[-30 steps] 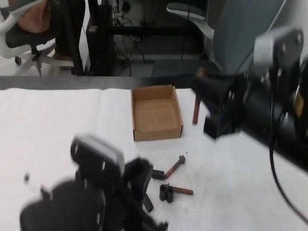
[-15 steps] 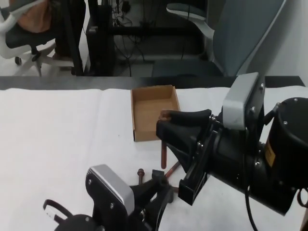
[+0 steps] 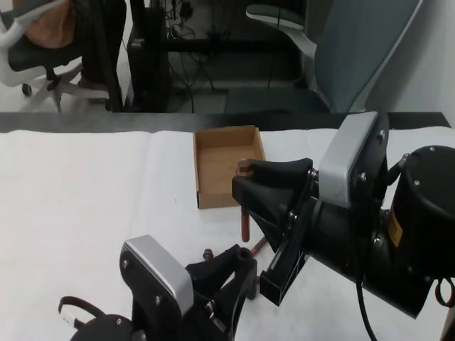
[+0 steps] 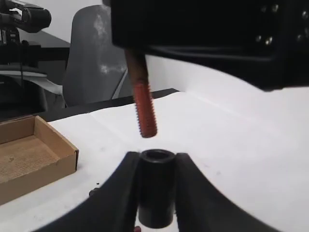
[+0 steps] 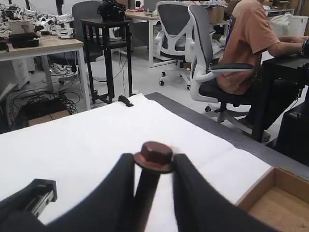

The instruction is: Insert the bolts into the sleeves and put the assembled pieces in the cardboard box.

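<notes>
The bolt hangs threaded end down just above the open mouth of the sleeve; a small gap separates them, so they are close but not yet touching. A second ago the right arm held this bolt well off to the side, just beside the cardboard box. It has since swung in over the middle of the worktop, and in the last half second the bolt tip and the sleeve have come nearly into line. That suggests the carry is over and the insertion is about to begin; no assembled piece lies in the box yet.

The right tool is closed on the bolt's shank just under the head, holding it upright. The left tool clamps the sleeve from both sides, bore facing up.

The bolt is reddish-brown metal with a hexagonal head, a smooth upper shank and fine threads along the lower part. The sleeve is a short, matte black tube with a round bore and a thick wall. The box is plain brown cardboard, open-topped with low walls and a bare floor. It stands on the white covering of the worktop, beyond the two tools.
</notes>
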Controlling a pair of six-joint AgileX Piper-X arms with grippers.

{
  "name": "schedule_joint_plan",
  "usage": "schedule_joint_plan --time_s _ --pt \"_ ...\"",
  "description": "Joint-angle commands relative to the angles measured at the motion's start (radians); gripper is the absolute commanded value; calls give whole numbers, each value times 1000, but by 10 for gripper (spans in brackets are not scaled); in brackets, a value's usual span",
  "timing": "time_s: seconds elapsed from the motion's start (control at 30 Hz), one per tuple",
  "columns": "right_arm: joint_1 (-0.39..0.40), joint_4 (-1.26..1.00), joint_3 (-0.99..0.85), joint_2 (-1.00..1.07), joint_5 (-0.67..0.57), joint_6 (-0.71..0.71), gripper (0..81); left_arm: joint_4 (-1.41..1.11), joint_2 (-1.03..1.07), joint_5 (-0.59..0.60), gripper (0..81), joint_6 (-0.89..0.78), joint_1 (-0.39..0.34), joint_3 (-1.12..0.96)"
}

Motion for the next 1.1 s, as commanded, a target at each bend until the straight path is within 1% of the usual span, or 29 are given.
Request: schedule_joint_plan --time_s 0.0,0.2,0.4,0.47,0.57,0.67,0.73,0.77,0.83,0.87,0.9,0.93,1.07 --pt "1 -8 -3 -1 9 -9 6 -65 0 -4 18 5 -3 2" --pt "26 -4 -3 -1 4 0 6 -69 0 -19 18 5 -3 2" --pt "66 43 -3 -1 8 0 6 -79 0 -88 18 5 -3 2" --pt "79 56 -3 -1 20 0 6 -87 0 -82 18 5 7 2" --pt "92 56 -1 -1 82 0 6 -104 0 -79 18 5 26 2" --pt "91 56 3 -1 74 0 3 -146 0 -79 18 5 58 2" --pt "91 56 3 -1 55 38 80 -182 0 -71 18 5 82 2" --pt "91 56 3 -1 52 63 168 -188 0 -46 18 5 96 2" --pt "91 56 3 -1 52 92 395 -182 0 18 18 5 119 2" --pt "91 56 3 -1 52 108 532 -173 0 50 18 5 128 2" --pt "91 56 3 -1 59 130 652 -164 0 63 18 5 136 2" --pt "91 54 3 -1 74 152 700 -154 0 73 18 5 138 2" --pt "91 56 3 -19 74 180 700 -147 0 83 18 5 137 2"
